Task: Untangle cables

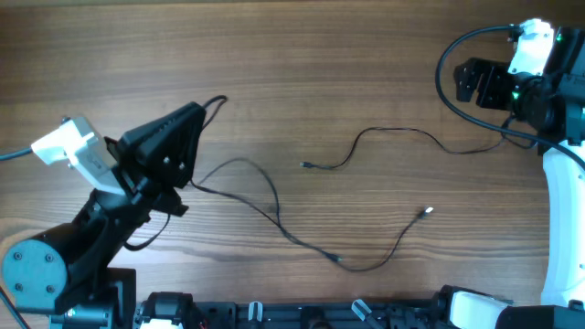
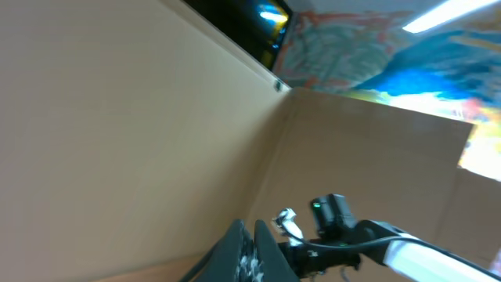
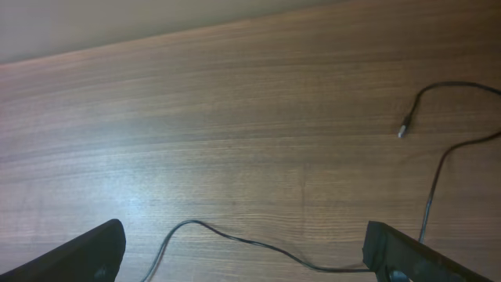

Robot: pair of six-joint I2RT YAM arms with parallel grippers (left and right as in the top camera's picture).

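Observation:
Two thin black cables lie on the wooden table. One cable (image 1: 274, 208) runs from my left gripper (image 1: 196, 111) across the table's middle to a small plug (image 1: 429, 212). My left gripper is raised and tilted; its fingers (image 2: 254, 239) are pressed together, and a loop of this cable shows at their tips in the overhead view. The other cable (image 1: 393, 131) runs from a plug (image 1: 305, 164) toward my right arm. My right gripper (image 1: 462, 82) is open above the table, and a thin cable (image 3: 262, 244) lies between its spread fingers (image 3: 250, 252). A plug end (image 3: 403, 129) lies farther off.
Thicker black arm cables (image 1: 448, 87) loop round my right arm at the back right. The left arm's base (image 1: 37, 270) stands at the front left. The left wrist view shows mostly beige walls (image 2: 117, 133) and the right arm (image 2: 352, 235).

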